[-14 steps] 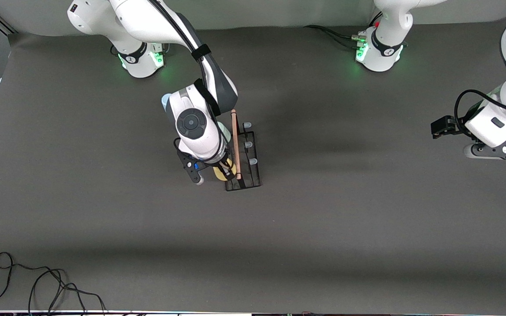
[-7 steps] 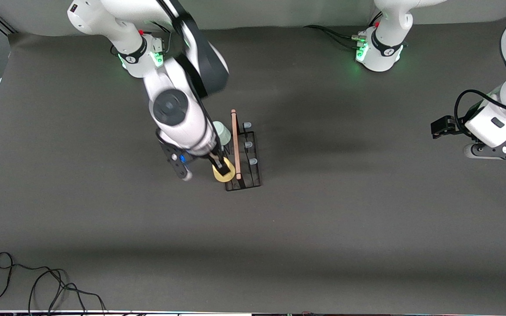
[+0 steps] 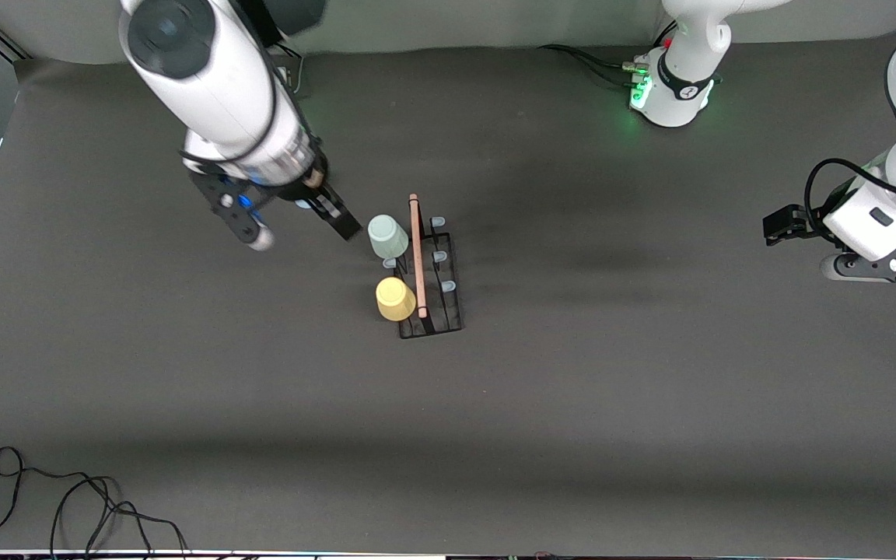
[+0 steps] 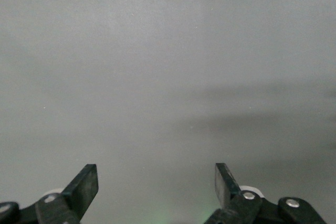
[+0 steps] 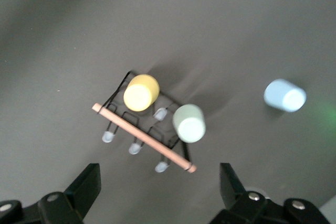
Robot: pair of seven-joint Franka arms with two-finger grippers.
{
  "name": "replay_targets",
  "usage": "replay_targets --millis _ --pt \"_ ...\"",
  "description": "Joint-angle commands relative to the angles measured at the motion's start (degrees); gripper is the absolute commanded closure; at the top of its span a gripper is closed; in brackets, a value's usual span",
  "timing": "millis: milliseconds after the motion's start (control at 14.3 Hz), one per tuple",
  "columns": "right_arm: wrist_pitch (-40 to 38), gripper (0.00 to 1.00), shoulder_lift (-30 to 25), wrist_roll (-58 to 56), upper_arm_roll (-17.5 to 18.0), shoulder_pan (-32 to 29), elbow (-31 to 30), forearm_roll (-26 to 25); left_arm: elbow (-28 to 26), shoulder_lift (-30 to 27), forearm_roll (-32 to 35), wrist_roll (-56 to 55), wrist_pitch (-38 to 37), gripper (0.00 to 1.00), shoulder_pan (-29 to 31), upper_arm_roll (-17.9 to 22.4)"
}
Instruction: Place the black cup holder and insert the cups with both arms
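Showing no readable writing: black cup holder (image 3: 430, 272), yellow cup (image 3: 394, 299).

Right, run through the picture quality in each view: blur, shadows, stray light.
Front view: evenly lit and sharp; green glow at the left arm's base, soft shadow bands across the table. Right wrist view: motion-soft, the light blue cup and yellow cup smeared at the edges, a green tint near one border. Left wrist view: featureless grey table, faint shadow streaks.

white jointed arms (image 3: 222, 101), black bands, black grippers (green-lit round bases (image 3: 670, 97)).
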Motion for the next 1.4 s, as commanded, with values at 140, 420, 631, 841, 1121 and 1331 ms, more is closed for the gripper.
replay_targets --millis 140,420,631,841,1121,1331 --pt "-0.44 0.0 -9.94 -21.54 6.46 -11.73 -8.87 -6.54 -1.44 -1.68 -0.56 0.96 0.92 0.01 0.19 0.12" --pt "0.09 0.0 -15.4 -43.33 20.26 -32.55 -14.24 -11.48 -1.44 -1.59 -0.56 0.96 0.92 0.01 0.19 0.12" --pt "0.17 0.0 -16.28 -59.07 25.2 -44.61 -14.51 -11.48 -1.44 -1.59 -0.56 0.96 0.92 0.01 0.19 0.03" --pt "2.62 0.0 -16.37 -70.69 25.65 -50.61 -15.82 -11.48 -1.44 -1.67 -0.56 0.96 0.92 0.01 0.19 0.12" --pt "5.98 0.0 -18.22 -75.47 25.74 -51.77 -19.08 -12.35 -1.44 -1.68 -0.56 0.96 0.92 0.01 0.19 0.12" --pt "6.24 0.0 -18.13 -75.56 25.74 -51.06 -18.73 -14.47 -1.44 -1.68 -0.56 0.96 0.92 0.01 0.19 0.03"
